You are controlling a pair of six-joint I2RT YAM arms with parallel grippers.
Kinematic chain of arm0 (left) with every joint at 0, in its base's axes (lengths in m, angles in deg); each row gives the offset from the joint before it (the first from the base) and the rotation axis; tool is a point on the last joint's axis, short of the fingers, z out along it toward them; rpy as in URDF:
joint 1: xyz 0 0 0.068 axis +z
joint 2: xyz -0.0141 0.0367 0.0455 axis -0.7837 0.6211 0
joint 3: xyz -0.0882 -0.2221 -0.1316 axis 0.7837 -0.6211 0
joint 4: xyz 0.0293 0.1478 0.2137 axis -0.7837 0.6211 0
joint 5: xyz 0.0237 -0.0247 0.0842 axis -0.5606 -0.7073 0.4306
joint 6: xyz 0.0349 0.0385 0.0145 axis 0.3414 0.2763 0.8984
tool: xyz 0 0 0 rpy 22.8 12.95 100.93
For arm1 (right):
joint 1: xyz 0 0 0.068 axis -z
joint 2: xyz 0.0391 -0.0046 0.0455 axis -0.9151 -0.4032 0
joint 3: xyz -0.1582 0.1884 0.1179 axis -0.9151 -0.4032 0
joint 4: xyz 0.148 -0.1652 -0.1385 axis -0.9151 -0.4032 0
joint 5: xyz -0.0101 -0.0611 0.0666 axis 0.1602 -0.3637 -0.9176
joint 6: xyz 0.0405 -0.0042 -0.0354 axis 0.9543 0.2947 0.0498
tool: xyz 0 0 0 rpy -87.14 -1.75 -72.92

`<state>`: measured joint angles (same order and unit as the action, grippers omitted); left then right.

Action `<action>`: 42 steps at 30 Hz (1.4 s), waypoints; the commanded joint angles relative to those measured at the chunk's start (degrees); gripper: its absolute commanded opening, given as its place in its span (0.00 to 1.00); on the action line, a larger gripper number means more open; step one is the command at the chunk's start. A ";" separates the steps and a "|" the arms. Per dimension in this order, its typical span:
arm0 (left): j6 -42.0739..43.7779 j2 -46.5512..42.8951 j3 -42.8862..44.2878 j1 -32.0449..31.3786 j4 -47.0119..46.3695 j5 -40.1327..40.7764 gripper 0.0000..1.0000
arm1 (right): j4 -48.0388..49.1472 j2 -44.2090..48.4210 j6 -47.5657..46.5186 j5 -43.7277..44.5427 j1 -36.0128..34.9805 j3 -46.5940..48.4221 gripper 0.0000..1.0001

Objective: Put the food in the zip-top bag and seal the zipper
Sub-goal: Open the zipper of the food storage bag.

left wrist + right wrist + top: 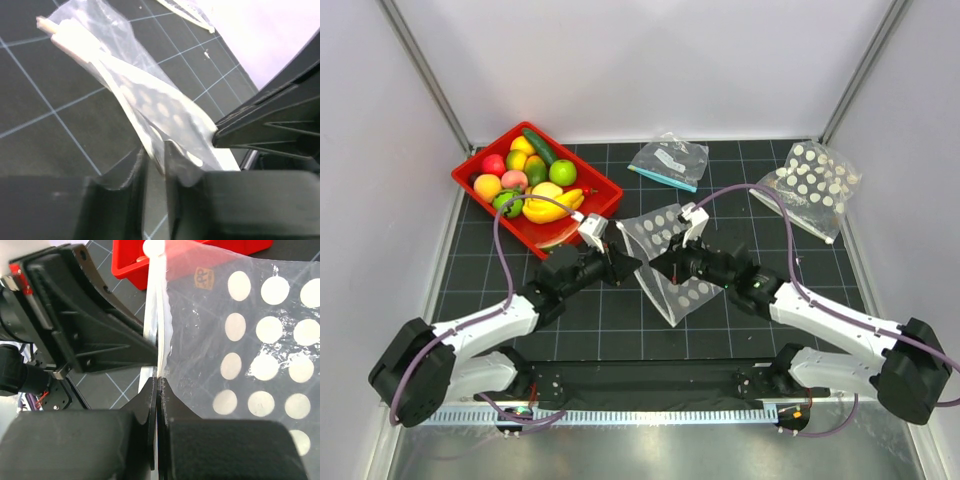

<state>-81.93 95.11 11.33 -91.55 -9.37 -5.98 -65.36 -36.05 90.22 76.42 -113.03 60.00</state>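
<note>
The white-dotted zip-top bag (672, 262) hangs over the middle of the mat between my two grippers. My right gripper (660, 268) (158, 382) is shut on its rim, just below the zipper strip (159, 315); the dotted film (260, 340) spreads to the right. My left gripper (623, 265) (155, 160) faces it from the left with its jaws slightly apart, and the bag's edge (150, 100) runs into the gap. The food (535, 185), including bananas, green fruits and red and orange pieces, lies in a red tray (592, 170) at the back left.
A second dotted bag (810, 185) lies at the back right. A clear undotted bag with a teal strip (670, 160) lies at the back centre. The red tray (127, 262) shows behind the held bag in the right wrist view. White walls close in the mat.
</note>
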 commanded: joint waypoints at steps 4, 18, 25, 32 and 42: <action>2.42 0.36 1.57 0.13 0.97 1.29 0.00 | -4.65 2.91 -2.55 8.62 -1.62 2.43 0.01; 3.21 -2.28 0.78 0.13 1.15 0.85 0.00 | -19.69 -5.43 -7.91 30.97 -14.89 12.02 0.35; 3.48 -2.46 0.70 0.13 1.15 0.68 0.00 | -16.53 -5.79 -7.92 32.47 -18.23 11.67 0.54; 3.48 -2.72 0.78 0.04 1.15 0.06 0.00 | -16.18 -7.46 -8.18 35.63 -20.51 12.46 0.59; 3.65 -3.25 0.52 0.13 1.15 -0.11 0.00 | -17.93 -13.17 -7.04 45.13 -20.69 15.00 0.48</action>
<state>-79.02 92.92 11.33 -91.55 -6.74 -5.22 -84.29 -48.32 82.57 116.86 -133.51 71.96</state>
